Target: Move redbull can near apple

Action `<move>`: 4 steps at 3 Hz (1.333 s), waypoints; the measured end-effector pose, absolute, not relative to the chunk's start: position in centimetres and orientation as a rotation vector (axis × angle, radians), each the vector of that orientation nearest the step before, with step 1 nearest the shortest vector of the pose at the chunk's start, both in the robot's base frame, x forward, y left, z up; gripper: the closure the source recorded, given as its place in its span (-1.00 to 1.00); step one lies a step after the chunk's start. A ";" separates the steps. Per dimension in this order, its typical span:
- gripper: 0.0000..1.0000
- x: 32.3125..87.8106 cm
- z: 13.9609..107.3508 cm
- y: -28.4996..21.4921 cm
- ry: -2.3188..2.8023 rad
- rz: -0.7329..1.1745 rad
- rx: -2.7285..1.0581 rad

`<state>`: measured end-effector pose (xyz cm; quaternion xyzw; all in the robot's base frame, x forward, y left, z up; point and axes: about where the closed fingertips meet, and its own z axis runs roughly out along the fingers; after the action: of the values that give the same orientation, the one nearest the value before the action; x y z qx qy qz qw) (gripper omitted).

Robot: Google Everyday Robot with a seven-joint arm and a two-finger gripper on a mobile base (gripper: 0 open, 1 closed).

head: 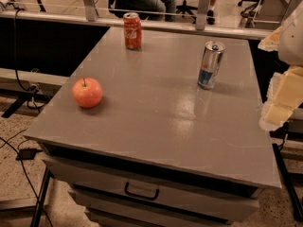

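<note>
The arm (289, 41) hangs in at the far right, off the side of the table (156, 126). Its pale, blocky segments stack downward, and the lowest part, the gripper (277, 112), sits just beyond the table's right edge well above tabletop height. From here there is no making out whether its jaws are spread or closed.

The redbull can (210, 64) stands upright on the right side of the table toward the back. It is left of the gripper and clear of it. The apple (87, 92) rests stem up near the left edge, well apart from the can, with most of the tabletop between them. A Coke can (132, 30) stands upright at the back edge. Below the front edge is a drawer with a dark handle (141, 191).
</note>
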<state>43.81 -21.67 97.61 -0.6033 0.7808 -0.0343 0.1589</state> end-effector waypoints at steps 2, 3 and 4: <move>-1.00 45.5 98.0 -21.2 2.200 -0.083 -1.730; -1.00 48.8 98.1 -20.3 2.163 -0.023 -1.740; -1.00 52.7 97.9 -18.8 2.119 0.065 -1.716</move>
<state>52.74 -18.82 97.92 -0.6158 0.7603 0.0233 0.2055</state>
